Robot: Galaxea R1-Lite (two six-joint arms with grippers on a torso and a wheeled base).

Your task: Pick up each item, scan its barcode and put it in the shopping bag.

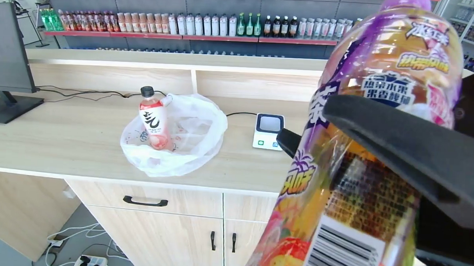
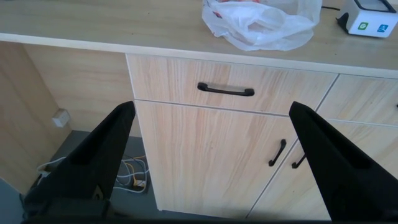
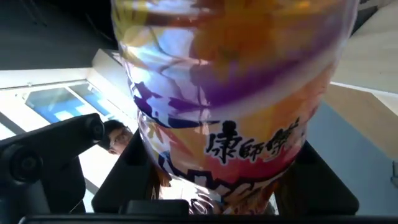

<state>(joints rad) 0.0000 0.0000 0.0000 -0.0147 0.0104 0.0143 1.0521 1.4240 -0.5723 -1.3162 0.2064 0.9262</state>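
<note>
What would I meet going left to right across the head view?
monitor → bag → scanner → purple bottle

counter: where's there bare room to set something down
Widest bare patch: the counter between the monitor and the shopping bag. A narrow gap lies between the bag and the scanner. Crowded: the bag itself, with a pink bottle in it, and cables along the back.
</note>
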